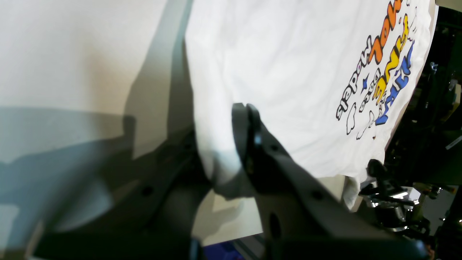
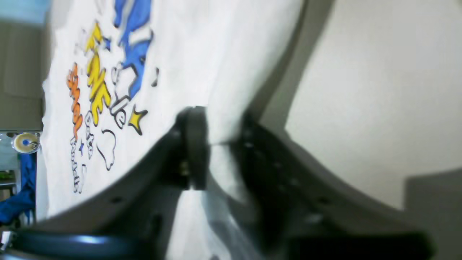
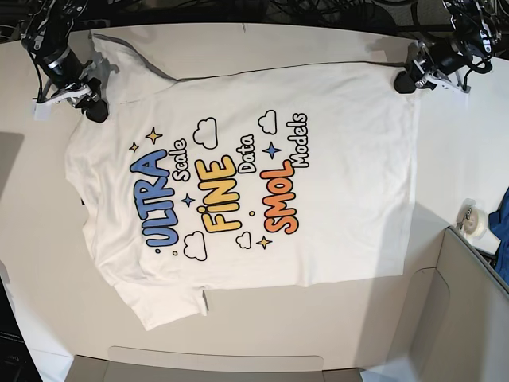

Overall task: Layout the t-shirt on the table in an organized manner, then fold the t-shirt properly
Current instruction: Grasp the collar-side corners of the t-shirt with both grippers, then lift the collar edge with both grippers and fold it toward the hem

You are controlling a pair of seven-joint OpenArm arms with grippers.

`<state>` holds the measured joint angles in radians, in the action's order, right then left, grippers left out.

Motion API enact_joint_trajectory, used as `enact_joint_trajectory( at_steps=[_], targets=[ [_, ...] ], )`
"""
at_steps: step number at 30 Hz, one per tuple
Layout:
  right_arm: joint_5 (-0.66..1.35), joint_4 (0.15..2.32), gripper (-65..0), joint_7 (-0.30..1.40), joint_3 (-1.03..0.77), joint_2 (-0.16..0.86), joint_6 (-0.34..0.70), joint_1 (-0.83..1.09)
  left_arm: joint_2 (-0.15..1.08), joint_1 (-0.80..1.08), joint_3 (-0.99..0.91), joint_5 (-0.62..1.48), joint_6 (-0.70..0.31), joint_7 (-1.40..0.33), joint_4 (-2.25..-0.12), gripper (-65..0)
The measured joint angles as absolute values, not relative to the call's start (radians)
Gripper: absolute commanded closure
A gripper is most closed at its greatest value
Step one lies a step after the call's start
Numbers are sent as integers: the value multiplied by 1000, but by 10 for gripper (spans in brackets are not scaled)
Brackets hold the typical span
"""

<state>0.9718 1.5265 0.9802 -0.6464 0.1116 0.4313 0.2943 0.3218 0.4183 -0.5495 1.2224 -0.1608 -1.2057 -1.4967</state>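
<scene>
T-shirt [image 3: 342,175]: one, on table [image 3: 238,48] | left end effector [image 1: 231,144]: clamped on fabric | right end effector [image 2: 216,144]: clamped on fabric

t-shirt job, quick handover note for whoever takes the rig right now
Left gripper: jaws shut on the t-shirt, at the far corner on the base view's right.
Right gripper: jaws pinching the shirt's edge at the far corner on that view's left.
Shirt: print side up on the table, mostly spread out; far edge looks stretched between the two grips; near sleeve a little rumpled.
Done: layout nearly finished.
Left: smooth the sleeves, release, then all the folding.
</scene>
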Motion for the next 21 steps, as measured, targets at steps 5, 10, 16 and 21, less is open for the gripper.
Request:
enact_joint_trajectory(
  at_steps=[5,10,16,21],
  targets=[
    [959,1550,0,1019,-640,128,430,285,322,421,-550,1187,-150,-1208,-1544,0],
    [856,1710,0,1100,-630,115,385,287,321,418,-550,1165,-147,-1263,-1634,0],
    [865,1911,0,1093,-633,159,386,286,323,393,-552,1245,-150,-1294,-1785,0],
    [862,1961,0,1109,-635,149,387,253,346,345,-556,1275,-150,-1365,-1790,0]
  ],
)
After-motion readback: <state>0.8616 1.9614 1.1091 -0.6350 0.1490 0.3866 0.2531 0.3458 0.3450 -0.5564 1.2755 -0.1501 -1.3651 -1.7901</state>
